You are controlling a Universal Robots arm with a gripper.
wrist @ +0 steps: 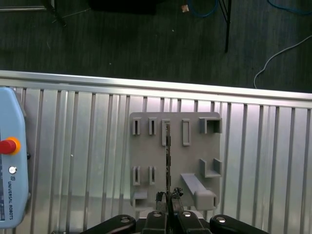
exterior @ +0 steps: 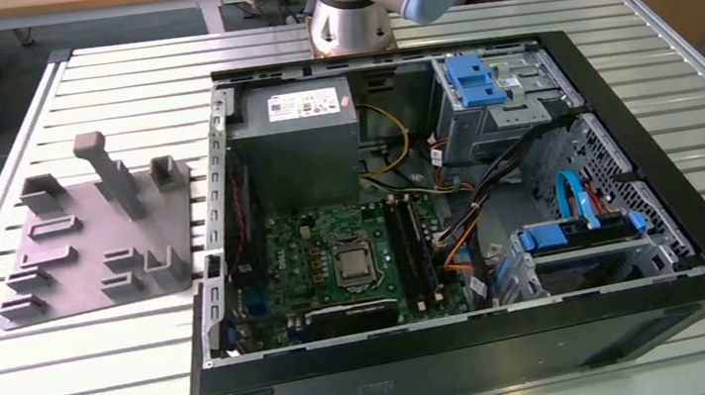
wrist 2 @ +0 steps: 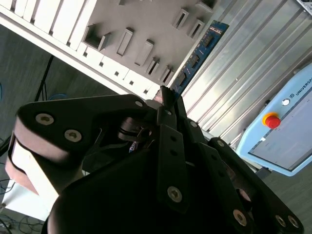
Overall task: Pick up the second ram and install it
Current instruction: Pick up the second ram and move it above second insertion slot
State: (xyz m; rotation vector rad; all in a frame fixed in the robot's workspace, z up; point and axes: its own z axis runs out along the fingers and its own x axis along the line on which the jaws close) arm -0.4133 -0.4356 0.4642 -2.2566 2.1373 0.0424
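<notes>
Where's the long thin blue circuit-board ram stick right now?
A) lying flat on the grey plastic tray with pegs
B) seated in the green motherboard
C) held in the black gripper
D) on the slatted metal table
C: in the second wrist view the long, thin blue ram stick juts out from between the shut fingers of the black gripper, with the grey plastic tray beyond it.

Grey plastic pegged tray (exterior: 91, 237) on silver ribbed metal table (exterior: 25, 354); beside the tray, black computer case (exterior: 478, 362), green motherboard (exterior: 319, 251) inside; thin blue ram stick (wrist 2: 199, 53), black chips.
</notes>
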